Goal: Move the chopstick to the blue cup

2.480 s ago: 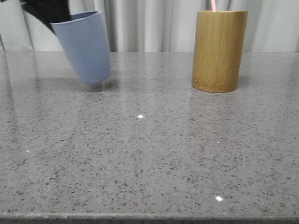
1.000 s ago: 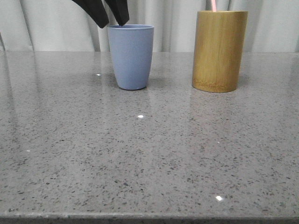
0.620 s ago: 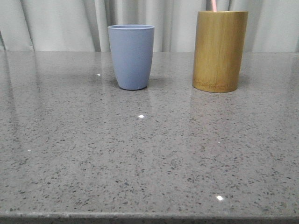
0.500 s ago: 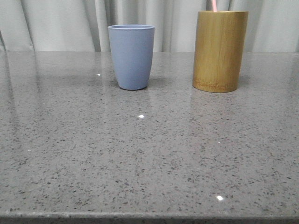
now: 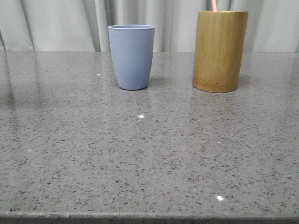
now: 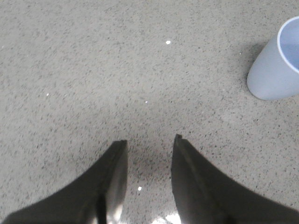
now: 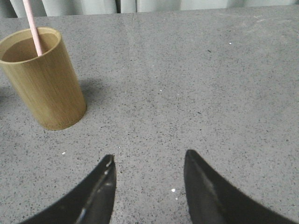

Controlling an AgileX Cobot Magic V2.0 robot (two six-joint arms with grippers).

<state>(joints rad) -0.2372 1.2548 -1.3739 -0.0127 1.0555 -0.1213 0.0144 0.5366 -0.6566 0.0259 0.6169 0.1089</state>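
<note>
Since 2.5 s ago the blue cup point(image 5: 131, 56) went from tilted and held at upper left of the front view to standing upright on the table point(image 5: 140, 154), left of centre; the black fingers seen over its rim earlier are gone from that view. Bamboo holder point(image 5: 219, 50) at upper right hasn't moved, well apart from the cup. Chopstick point(image 7: 33, 26) stands inside the holder, leaning on its rim; in the front view just a pink tip pokes out at the top edge, rest hidden by the wall. Cup interior looks empty in the left wrist view, cup cut off by the right edge. Left gripper point(image 6: 149, 142) parted narrowly, holding nothing, above bare table. Right gripper point(image 7: 148, 158) spread wider, empty, near the holder
</note>
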